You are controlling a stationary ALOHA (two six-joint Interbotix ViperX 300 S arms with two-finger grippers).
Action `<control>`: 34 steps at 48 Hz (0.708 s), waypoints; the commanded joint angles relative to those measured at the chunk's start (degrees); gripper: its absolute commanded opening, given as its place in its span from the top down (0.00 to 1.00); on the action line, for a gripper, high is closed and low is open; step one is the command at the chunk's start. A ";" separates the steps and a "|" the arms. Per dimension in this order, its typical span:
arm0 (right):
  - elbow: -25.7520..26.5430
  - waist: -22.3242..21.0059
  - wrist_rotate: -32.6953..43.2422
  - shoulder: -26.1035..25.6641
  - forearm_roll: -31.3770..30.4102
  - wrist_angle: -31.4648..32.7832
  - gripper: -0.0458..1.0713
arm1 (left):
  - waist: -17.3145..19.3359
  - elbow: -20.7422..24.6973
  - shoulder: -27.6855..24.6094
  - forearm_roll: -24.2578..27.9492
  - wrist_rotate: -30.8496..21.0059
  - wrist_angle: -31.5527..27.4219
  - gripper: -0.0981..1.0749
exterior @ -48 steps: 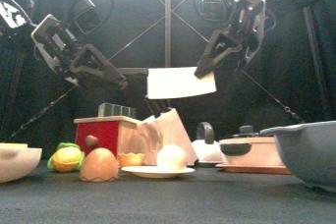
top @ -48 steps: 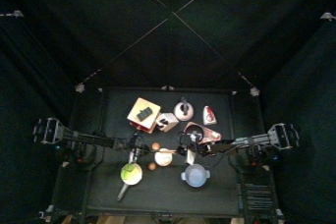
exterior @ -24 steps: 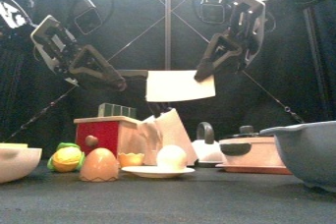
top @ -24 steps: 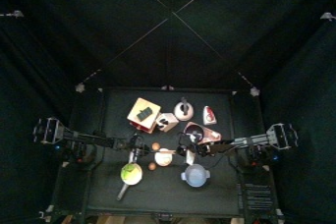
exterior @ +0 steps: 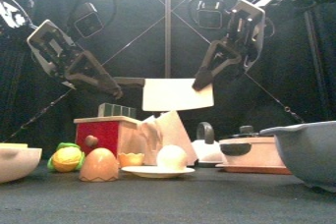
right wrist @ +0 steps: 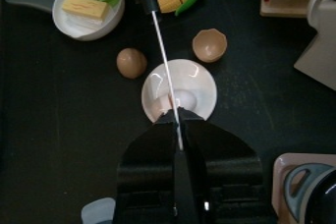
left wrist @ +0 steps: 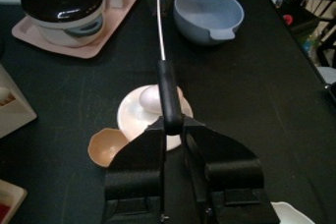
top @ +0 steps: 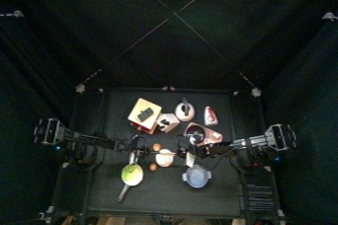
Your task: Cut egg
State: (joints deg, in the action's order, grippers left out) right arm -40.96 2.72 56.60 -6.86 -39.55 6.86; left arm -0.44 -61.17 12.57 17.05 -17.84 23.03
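The egg (exterior: 171, 156) is a small cream-white oval on a white plate (exterior: 157, 172) at the table's front middle; it also shows in the top view (top: 164, 158). A knife with a broad white blade (exterior: 176, 94) hangs level above it. My left gripper (exterior: 121, 83) is shut on the knife's black handle (left wrist: 164, 90). My right gripper (exterior: 203, 79) is shut on the blade's far upper corner. In the right wrist view the blade's thin spine (right wrist: 160, 46) runs over the plate (right wrist: 160, 76) and the egg (right wrist: 188, 98).
A brown eggshell half (exterior: 98, 164) and a red box (exterior: 108, 133) stand left of the plate. A white saucepan with green and yellow food is front left, a pale blue bowl (top: 197, 177) front right. A cream pot with a black lid on a pink tray (exterior: 250, 149) stands right.
Both grippers have brought the knife down a little toward the egg. The egg and plate have not moved.
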 commanded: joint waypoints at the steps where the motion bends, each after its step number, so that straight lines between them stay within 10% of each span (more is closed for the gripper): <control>1: 1.23 0.09 0.18 -0.09 0.26 0.09 0.62 | -0.97 0.79 -0.09 -1.05 0.00 -0.44 0.52; 34: 3.16 0.53 0.00 6.94 1.67 0.09 0.62 | -2.90 0.97 -2.20 -1.58 0.00 -2.90 0.52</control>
State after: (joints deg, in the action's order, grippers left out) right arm -38.67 3.87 56.60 0.62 -37.97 6.77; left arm -2.81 -61.08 10.28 15.56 -17.84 20.39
